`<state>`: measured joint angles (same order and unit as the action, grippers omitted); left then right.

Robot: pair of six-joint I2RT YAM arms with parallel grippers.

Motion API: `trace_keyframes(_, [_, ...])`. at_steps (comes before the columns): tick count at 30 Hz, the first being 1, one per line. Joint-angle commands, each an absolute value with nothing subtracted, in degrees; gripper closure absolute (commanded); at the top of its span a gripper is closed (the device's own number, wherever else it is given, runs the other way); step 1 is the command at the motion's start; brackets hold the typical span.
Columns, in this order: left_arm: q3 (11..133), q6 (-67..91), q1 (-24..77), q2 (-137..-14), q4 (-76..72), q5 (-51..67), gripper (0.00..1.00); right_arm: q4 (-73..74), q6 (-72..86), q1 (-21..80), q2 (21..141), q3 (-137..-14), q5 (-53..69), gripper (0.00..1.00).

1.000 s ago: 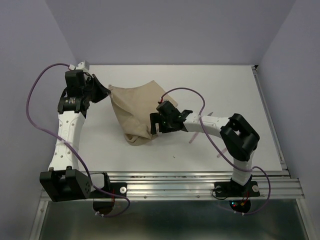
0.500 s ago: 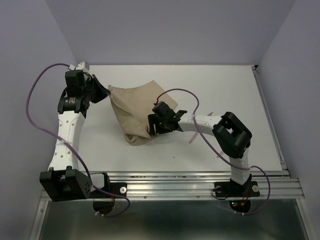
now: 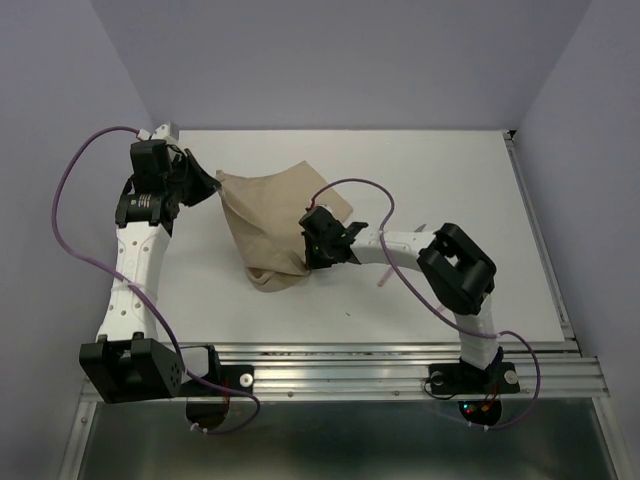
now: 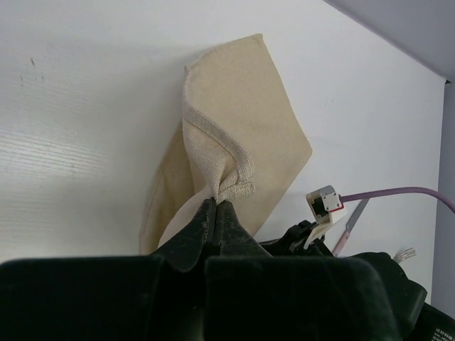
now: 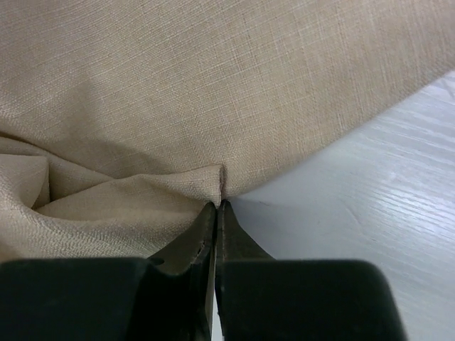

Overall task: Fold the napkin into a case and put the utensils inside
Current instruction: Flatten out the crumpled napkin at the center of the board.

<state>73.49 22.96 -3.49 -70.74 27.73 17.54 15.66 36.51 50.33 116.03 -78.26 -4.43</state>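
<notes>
The beige napkin point(image 3: 272, 212) lies crumpled on the white table, partly lifted at its left corner. My left gripper point(image 3: 214, 186) is shut on that hemmed corner, and the left wrist view shows the napkin point(image 4: 242, 121) bunched at the left gripper point(image 4: 217, 202) tips. My right gripper point(image 3: 306, 256) is shut on the cloth's lower right edge. In the right wrist view the right gripper point(image 5: 217, 205) pinches a small fold of the napkin point(image 5: 213, 85). One of the utensils point(image 3: 383, 278), pink-handled, lies beside the right arm. That utensil point(image 4: 353, 222) and fork tines point(image 4: 407, 254) show in the left wrist view. No case is formed.
The right arm's forearm and elbow point(image 3: 455, 268) lie low over the table, right of the cloth. Purple cables point(image 3: 365, 185) loop above both arms. An aluminium rail point(image 3: 350, 365) runs along the near edge, and purple walls close in on three sides.
My right gripper has slid left to the napkin's lower right edge and gone from open to shut on it. The left gripper and its corner have not moved.
</notes>
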Motion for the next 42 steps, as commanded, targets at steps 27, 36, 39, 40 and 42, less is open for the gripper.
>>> trace_keyframes(27, [63.90, 24.70, -3.78, -65.83, 20.74, 26.37, 1.00, 22.43, 44.65, 50.63, 90.70, -63.28, -22.86, 0.91])
trace_keyframes(36, [60.65, 24.52, -3.87, -65.30, 19.51, 26.72, 1.00, 17.05, 48.16, 50.63, 94.04, -60.82, -15.73, 0.61])
trace_keyframes(39, [60.21, 24.35, -3.78, -65.57, 19.34, 26.89, 1.00, 16.79, 48.34, 50.63, 94.83, -60.38, -15.56, 0.59])
trace_keyframes(40, [60.12, 24.35, -3.78, -65.65, 19.25, 26.89, 1.00, 16.44, 48.17, 50.63, 94.92, -60.21, -15.30, 0.59])
trace_keyframes(42, [60.12, 24.26, -3.78, -65.74, 19.07, 26.89, 1.00, 14.86, 47.99, 50.63, 94.92, -59.59, -14.07, 0.60])
